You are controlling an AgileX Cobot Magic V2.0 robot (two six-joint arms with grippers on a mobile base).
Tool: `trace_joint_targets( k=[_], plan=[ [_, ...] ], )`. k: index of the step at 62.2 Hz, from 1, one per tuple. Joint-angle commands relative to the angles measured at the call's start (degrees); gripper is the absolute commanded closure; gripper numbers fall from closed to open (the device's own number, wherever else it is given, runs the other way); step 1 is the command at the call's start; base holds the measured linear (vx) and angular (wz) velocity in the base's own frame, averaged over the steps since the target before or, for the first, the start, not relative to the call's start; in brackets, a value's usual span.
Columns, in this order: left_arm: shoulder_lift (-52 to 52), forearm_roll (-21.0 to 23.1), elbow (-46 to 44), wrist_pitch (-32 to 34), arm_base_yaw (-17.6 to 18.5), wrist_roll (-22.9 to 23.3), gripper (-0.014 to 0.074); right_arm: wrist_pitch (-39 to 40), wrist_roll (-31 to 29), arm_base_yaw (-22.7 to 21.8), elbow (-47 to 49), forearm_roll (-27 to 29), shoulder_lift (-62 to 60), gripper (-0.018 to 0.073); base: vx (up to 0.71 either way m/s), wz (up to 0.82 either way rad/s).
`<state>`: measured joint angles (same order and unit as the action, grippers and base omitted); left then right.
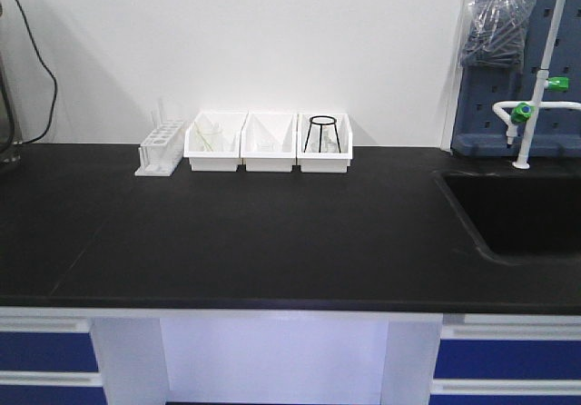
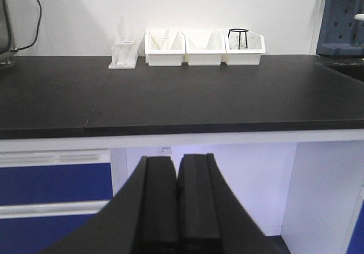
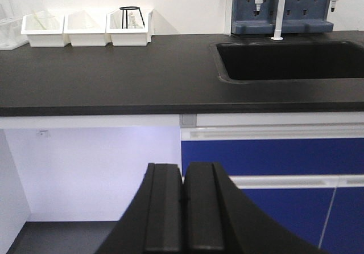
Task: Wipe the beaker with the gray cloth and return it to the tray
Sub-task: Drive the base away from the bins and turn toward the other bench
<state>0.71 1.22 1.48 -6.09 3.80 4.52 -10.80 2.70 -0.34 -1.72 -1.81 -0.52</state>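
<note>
The beaker [image 1: 210, 137], as far as the faint clear glass showed, sat in the right tray of three at the far edge of the desk [image 1: 272, 232], untouched. No gray cloth appeared in any view. The left gripper [image 2: 177, 177] and right gripper [image 3: 183, 180] hung near, below the desk's front edge, jaws closed on nothing. By this judgement nothing was begun: fetching, wiping and returning all lay ahead
</note>
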Motion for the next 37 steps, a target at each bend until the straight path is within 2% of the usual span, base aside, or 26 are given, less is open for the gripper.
trace_joint_targets(
  k=[1,37],
  plan=[
    [0.9,0.4,1.8,4.9,-0.2,0.1,0.0603,4.6,-0.4,-0.5,-0.3,-0.4,-0.5,0.057,-0.4,0.01],
    [0.9,0.4,1.8,4.9,-0.2,0.1,0.0603,4.6,-0.4,-0.5,-0.3,-0.4,-0.5,0.057,-0.34,-0.01]
  ],
)
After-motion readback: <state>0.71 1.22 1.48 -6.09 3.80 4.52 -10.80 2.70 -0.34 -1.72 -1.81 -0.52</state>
